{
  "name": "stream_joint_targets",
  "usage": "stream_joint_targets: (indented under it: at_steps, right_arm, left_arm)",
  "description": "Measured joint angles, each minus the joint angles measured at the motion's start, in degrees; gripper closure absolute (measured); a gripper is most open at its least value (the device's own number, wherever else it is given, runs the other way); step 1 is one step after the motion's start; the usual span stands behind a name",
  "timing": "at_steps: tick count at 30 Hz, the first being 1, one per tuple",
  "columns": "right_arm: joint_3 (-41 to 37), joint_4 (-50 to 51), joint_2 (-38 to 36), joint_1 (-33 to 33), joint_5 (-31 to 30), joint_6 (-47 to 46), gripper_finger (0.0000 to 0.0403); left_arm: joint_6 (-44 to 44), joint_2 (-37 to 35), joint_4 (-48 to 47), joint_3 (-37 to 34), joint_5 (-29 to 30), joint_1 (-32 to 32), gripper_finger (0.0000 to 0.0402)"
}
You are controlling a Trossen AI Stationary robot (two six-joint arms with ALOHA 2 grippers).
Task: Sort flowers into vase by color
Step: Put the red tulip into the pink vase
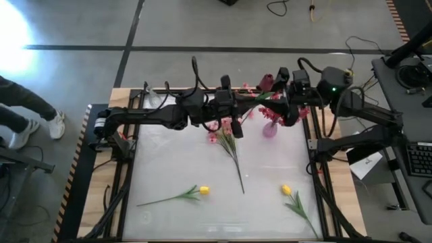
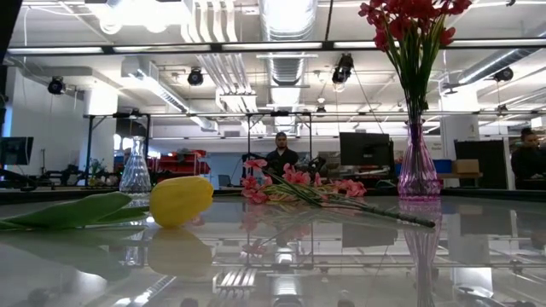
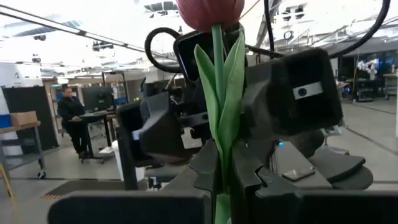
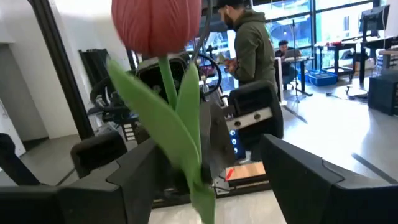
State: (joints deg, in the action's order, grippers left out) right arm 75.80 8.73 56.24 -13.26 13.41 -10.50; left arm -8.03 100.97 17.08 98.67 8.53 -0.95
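Handing over maroon tulip (image 3: 210,11) mid-air: left gripper (image 3: 221,180) clamps its stem; right gripper (image 4: 205,186) spread wide around it; should close before left releases, near pink vase (image 1: 269,128)

Table (image 1: 155,169): 2 yellow tulips (image 1: 203,191), pink spray (image 1: 226,140), 2 vases (image 1: 269,129)

Grey concrete floor (image 1: 202,27) with dark seam lines is seen around the table in the high view; cables (image 1: 290,8) are coiled at top. A desk with keyboard (image 1: 420,158) is placed at right edge. In the low view, ceiling ducts (image 2: 286,26), strip lights and monitors (image 2: 365,149) are shown behind; a seated person (image 2: 281,155) is visible at centre.
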Motion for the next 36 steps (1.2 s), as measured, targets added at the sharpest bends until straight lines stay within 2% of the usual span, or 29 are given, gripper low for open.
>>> stream_joint_targets:
  at_steps: [2,6,9,13,17,21,27,34,36]
  right_arm:
    - [0.0,-1.3,0.6,0.0,0.0,-0.3,0.0162]
    - [0.0,-1.6,1.2,0.0,0.0,-0.9,0.0199]
    - [0.1,-1.6,1.2,0.0,0.0,-1.5,0.0234]
    - [0.1,-1.5,1.0,0.0,-0.6,-1.6,0.0297]
    - [0.3,-1.4,0.9,0.0,-1.5,-1.1,0.0378]
    - [1.0,-1.3,1.0,0.0,-2.6,-0.5,0.0389]
    - [2.9,3.3,-0.7,0.0,-3.4,2.5,0.0392]
    - [4.4,11.4,-6.6,0.0,-5.5,9.0,0.0393]
    - [4.5,12.0,-8.3,0.0,-3.2,8.6,0.0393]
  left_arm:
    - [0.6,0.2,-0.3,0.0,0.4,0.0,0.0401]
    - [1.5,0.3,-1.0,0.0,5.4,0.1,0.0401]
    - [1.1,-0.1,-1.0,0.0,6.0,0.1,0.0401]
    - [1.1,-0.7,-1.0,0.0,3.9,0.1,0.0384]
    - [3.0,-0.8,-1.9,0.0,1.8,0.1,0.0348]
    - [4.0,-0.9,-6.1,0.1,1.5,0.1,0.0304]
    - [2.9,-4.5,-19.7,0.1,1.2,0.2,0.0247]
    - [4.2,-11.6,-39.8,0.1,1.4,0.2,0.0238]
    - [4.7,-13.4,-42.6,0.1,1.4,0.2,0.0242]
